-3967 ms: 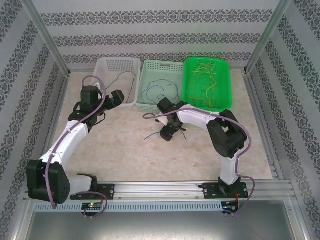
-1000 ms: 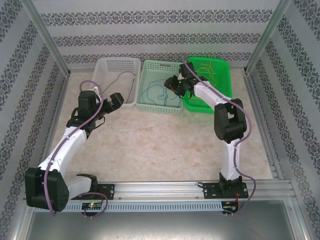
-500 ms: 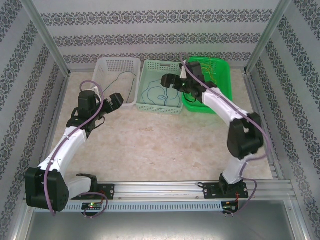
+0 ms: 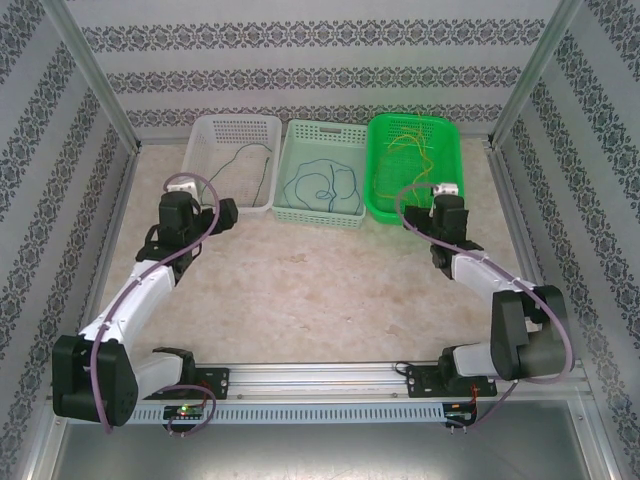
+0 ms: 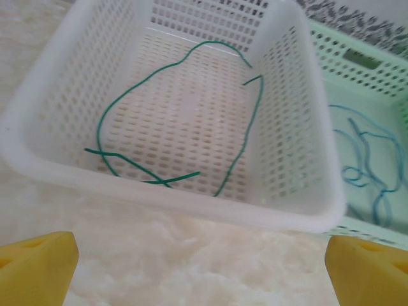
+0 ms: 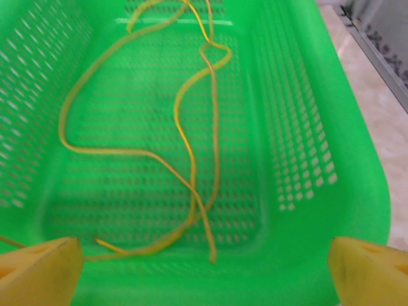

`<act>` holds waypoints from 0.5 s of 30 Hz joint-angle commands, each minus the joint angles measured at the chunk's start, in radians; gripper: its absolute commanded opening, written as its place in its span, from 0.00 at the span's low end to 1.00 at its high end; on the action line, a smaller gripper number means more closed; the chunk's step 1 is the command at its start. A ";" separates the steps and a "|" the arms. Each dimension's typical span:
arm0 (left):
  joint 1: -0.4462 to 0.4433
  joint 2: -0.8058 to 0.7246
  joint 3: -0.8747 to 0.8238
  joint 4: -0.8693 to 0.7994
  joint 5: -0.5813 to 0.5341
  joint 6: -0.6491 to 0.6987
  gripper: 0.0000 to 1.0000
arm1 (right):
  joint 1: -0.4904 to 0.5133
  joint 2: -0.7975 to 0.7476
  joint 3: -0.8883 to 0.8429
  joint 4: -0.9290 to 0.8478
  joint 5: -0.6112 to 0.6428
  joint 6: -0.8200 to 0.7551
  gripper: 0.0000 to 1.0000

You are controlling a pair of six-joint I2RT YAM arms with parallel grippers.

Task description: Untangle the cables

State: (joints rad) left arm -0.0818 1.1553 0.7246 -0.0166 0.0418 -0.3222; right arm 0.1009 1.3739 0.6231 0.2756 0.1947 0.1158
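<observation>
**Layout.** Three baskets stand in a row along the far edge of my table (image 4: 320, 290): white basket (image 4: 236, 118) at the left, mint basket (image 4: 325, 125) in the middle, green basket (image 4: 410, 118) at the right, each just beside its neighbour.

**Cables.** The cables lie one colour to a basket.
- Two green cables lie in the white basket. They form one wide loop over the floor, with strands crossing close to the near wall and one strand running along the right wall.
- Two blue cables lie loosely coiled in the mint basket.
- The yellow cables (image 6: 215, 159) lie in the green basket. Long strands run from the far wall to the near wall and cross one another midway. I cannot tell how many there are.

**Grippers.** My left gripper (image 5: 204, 274) hovers over bare table just before the near wall of the white basket, facing into it. Its jaws stand wide apart and empty, with a yellow fingertip (image 5: 35, 268) at each lower corner of the left wrist view. My right gripper (image 6: 204, 274) hovers just before the near rim of the green basket, and its jaws are likewise wide apart and empty.

**Arms, top view.** The left arm (image 4: 130, 290) reaches from the near left corner of the table toward the white basket. The right arm (image 4: 480, 270) bends out toward the right edge and back to the near right corner of the green basket.
</observation>
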 commanded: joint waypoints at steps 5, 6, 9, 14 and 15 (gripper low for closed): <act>0.013 0.023 -0.049 0.118 -0.154 0.153 1.00 | -0.004 -0.028 -0.061 0.261 0.091 -0.129 0.98; 0.013 0.027 -0.054 0.121 -0.163 0.158 1.00 | -0.008 -0.045 -0.081 0.269 0.070 -0.126 0.98; 0.013 0.038 -0.084 0.165 -0.191 0.167 1.00 | -0.014 -0.086 -0.137 0.283 0.036 -0.114 0.98; 0.013 0.083 -0.138 0.253 -0.263 0.232 1.00 | -0.021 0.006 -0.218 0.450 0.109 -0.074 0.98; 0.013 0.093 -0.155 0.283 -0.265 0.240 1.00 | -0.021 0.038 -0.218 0.484 0.109 -0.070 0.98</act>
State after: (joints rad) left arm -0.0818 1.2274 0.6029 0.1604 -0.1646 -0.1432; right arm 0.0933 1.3533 0.4248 0.6250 0.2638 0.0296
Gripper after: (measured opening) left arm 0.996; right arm 0.982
